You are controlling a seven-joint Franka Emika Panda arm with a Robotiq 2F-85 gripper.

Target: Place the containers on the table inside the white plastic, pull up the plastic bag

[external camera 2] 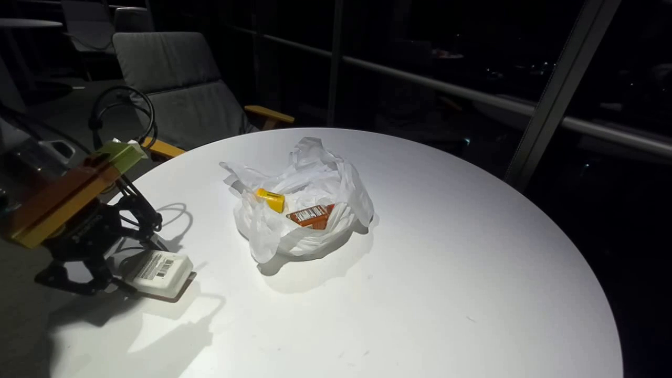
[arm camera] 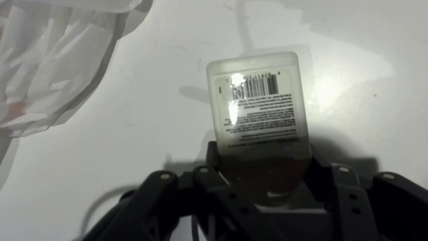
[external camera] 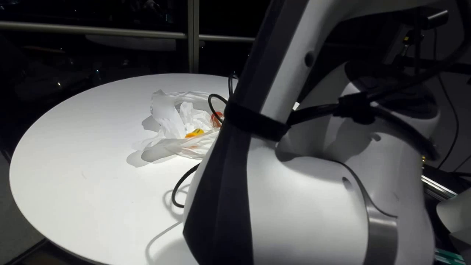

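Dark windows [external camera 2: 446,31] stand behind a round white table [external camera 2: 446,294] bearing a gaping plastic bag [external camera 2: 315,242]; at the bag's eight o'clock in an exterior view, the gripper [external camera 2: 148,271] is narrowed snugly onto one end of a white bottle [external camera 2: 167,270], lifted or resting I cannot tell. Held only there, the bottle could twist loose, or snag the bag on a low approach. Its long axis runs about twelve to six in the wrist view, flat end toward twelve.
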